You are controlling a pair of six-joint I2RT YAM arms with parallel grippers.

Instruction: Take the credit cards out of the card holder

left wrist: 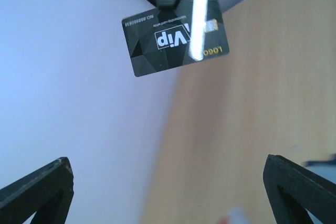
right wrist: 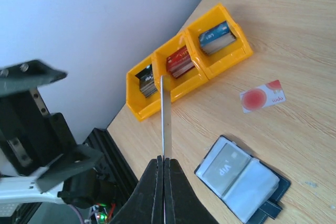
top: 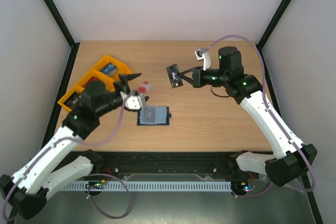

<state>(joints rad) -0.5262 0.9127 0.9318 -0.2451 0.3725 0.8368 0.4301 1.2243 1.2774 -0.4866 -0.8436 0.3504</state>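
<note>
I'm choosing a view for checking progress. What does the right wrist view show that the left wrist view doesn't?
Only right wrist: the second VIP card in the open card holder's pocket, the orange tray. Only left wrist: the printed face of the dark VIP card. Both: that card pinched in the shut right hand, the table, and, blurred at the left wrist view's edges, the card holder and the white card.

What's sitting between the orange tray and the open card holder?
A white card with a red round mark lies flat on the table between the orange tray and the card holder, touching neither. The right wrist view shows it best.
</note>
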